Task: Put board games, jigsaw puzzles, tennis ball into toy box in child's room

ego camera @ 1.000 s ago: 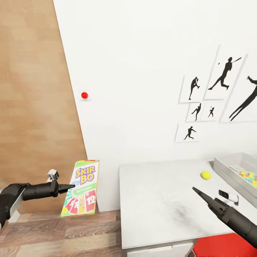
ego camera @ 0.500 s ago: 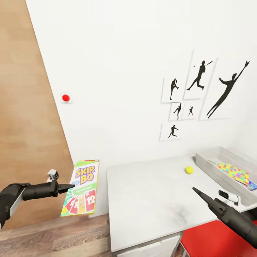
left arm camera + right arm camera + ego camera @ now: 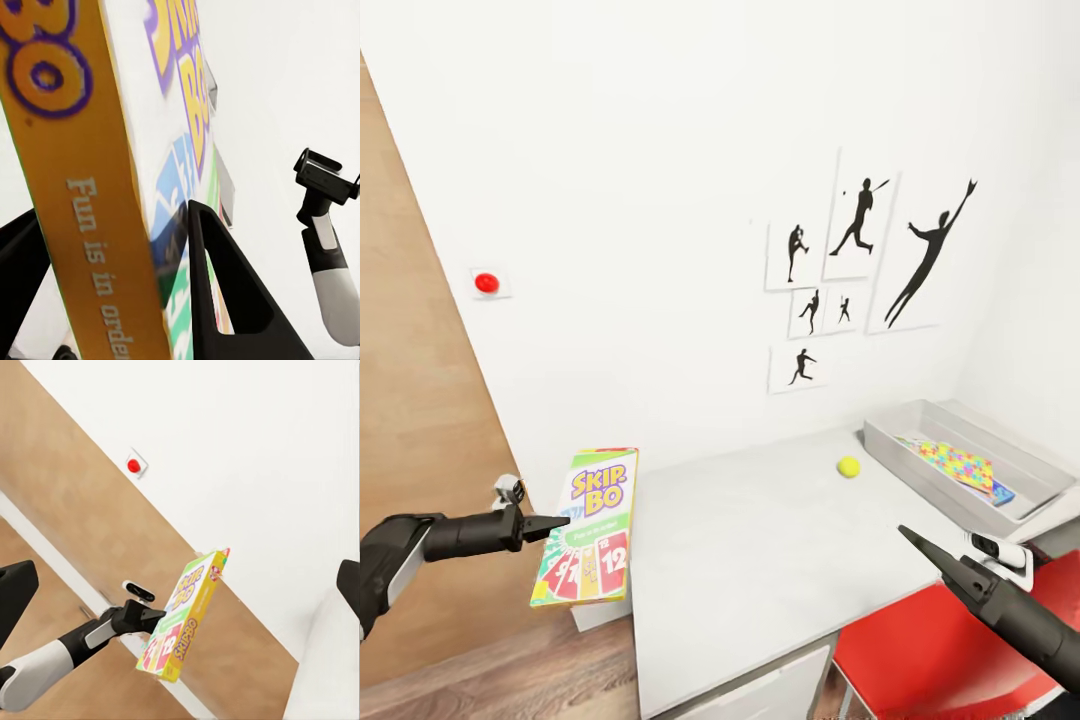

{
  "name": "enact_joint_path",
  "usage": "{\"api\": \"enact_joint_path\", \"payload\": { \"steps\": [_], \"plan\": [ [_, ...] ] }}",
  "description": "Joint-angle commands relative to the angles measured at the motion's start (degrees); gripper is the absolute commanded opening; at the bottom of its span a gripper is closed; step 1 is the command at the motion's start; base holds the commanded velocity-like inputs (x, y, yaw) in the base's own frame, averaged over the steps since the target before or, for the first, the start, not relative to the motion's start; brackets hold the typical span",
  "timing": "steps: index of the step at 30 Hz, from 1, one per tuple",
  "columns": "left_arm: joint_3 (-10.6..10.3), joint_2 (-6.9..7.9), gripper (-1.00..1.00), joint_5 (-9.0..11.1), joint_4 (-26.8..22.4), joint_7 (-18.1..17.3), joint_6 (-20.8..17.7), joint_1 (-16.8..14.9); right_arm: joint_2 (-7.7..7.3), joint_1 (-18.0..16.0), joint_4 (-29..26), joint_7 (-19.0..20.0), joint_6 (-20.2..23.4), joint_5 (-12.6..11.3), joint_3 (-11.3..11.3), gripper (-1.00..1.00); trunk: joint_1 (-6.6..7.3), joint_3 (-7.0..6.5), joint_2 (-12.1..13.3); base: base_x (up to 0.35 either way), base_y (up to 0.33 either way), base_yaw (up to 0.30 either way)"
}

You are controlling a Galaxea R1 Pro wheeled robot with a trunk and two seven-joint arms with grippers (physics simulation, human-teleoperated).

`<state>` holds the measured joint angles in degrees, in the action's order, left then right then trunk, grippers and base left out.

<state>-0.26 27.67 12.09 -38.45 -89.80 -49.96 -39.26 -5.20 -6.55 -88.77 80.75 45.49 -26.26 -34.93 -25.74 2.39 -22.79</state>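
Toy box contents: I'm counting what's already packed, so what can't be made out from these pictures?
- Toy box, head view: its near wall hides part of the floor; one colourful puzzle box shows, the blue item under it only in part.
- Puzzle box print: too small to read.
- Right end effector: its fingers stand wide apart, open.
- SKIP-BO box, left wrist view: cut off by the edges.

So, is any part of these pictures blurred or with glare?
Head view: sharp, even light, faint sheen on the table. Left wrist view: the SKIP-BO box, held in the left pincer, is very close and soft. Right wrist view: clear, no glare.
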Motion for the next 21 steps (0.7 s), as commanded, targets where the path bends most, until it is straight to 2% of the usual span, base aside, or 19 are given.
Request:
{"api": "enact_joint_path", "payload": {
  "steps": [1, 21],
  "plan": [
    [-0.03, 0.02, -1.00, 0.12, -0.04, -0.20, -0.58, -0.03, 0.01, -0.08, 0.00, 0.11, 0.51, -0.11, -0.01, 1.00, -0.04, 0.08, -0.13, 0.000, 0.000, -0.254],
    [-0.26, 0.07, -1.00, 0.12, -0.04, -0.20, -0.58, -0.03, 0.05, -0.07, 0.06, -0.18, 0.49, 0.15, 0.13, 1.00, -0.04, -0.89, -0.13, 0.000, 0.000, -0.254]
  ]
}}
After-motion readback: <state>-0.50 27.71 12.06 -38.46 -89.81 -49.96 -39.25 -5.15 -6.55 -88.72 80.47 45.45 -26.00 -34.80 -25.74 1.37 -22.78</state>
